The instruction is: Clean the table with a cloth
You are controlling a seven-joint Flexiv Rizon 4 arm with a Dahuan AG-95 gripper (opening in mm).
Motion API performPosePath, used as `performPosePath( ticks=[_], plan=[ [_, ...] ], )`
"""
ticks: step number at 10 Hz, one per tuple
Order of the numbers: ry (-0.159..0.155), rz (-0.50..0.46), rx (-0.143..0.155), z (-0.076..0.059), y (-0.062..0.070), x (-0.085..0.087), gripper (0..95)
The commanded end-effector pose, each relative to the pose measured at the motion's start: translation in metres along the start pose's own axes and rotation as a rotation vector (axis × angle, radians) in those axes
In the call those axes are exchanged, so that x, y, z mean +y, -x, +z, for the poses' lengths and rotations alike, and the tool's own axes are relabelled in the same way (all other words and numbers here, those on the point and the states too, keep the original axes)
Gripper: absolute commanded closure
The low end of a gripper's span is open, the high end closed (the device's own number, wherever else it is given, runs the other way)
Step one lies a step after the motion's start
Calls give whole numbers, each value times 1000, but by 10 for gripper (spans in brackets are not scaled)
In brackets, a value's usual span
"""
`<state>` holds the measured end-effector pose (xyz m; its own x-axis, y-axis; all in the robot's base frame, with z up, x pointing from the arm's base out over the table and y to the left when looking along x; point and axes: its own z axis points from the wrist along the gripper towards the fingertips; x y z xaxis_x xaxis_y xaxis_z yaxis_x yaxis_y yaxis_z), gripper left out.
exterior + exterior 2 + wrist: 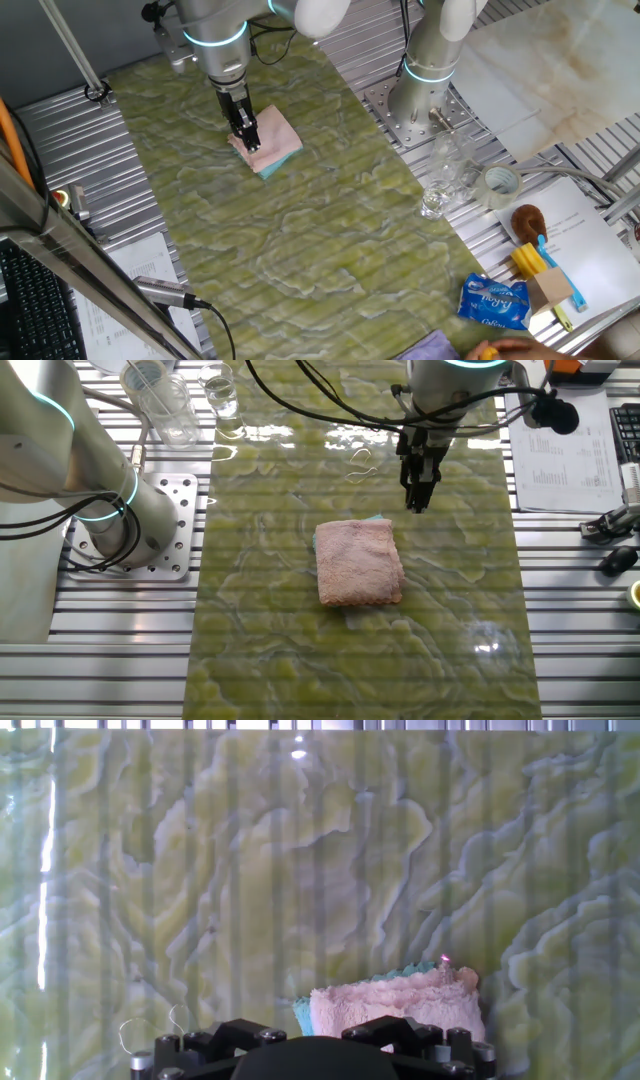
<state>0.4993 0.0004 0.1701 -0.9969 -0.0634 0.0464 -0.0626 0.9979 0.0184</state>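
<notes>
Gripper [418, 500] is hanging over the table [450, 660], its fingers looking close together and holding nothing.
Just beside and below it, the cloth [358, 562] is lying folded, pink side up, probably waiting to be grabbed for wiping.

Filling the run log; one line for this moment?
gripper: open, above table | cloth: folded, pink up, not held
</notes>
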Motion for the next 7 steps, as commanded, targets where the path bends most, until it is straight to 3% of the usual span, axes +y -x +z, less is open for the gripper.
performPosePath(
  ticks=[1,7],
  plan=[
    [8,-32,26,0,1,0,950],
    [3,-31,29,4,1,-1,950]
  ],
)
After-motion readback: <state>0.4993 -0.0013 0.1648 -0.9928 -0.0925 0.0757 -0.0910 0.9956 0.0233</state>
